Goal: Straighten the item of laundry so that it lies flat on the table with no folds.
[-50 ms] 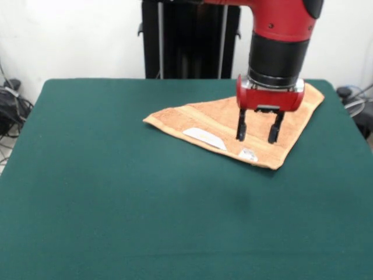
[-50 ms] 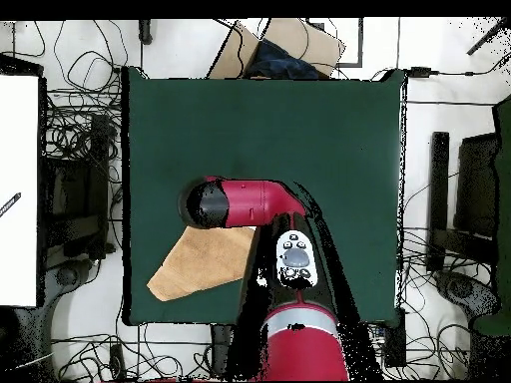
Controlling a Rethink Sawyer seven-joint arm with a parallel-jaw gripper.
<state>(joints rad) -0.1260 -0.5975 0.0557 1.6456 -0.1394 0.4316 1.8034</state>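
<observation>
Bare green surface (image 1: 116,221) up front; towel (image 1: 204,122), folded into a triangle, at its far right corner. Tool (image 1: 258,135) spread, empty, above the table just in front of the towel. Suggest pinching only the top layer's corner, then peeling outward.

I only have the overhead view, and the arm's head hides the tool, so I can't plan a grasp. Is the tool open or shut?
Observer: Open. In the front view the tool points down with its jaws apart.
Operator: Where is it relative to the towel?
Observer: Its tips overlap the towel near that view's right side. They do not touch it.
Operator: Any marks on the cloth?
Observer: Two white tags lie along the near edge, a long tag and a small tag.
</observation>
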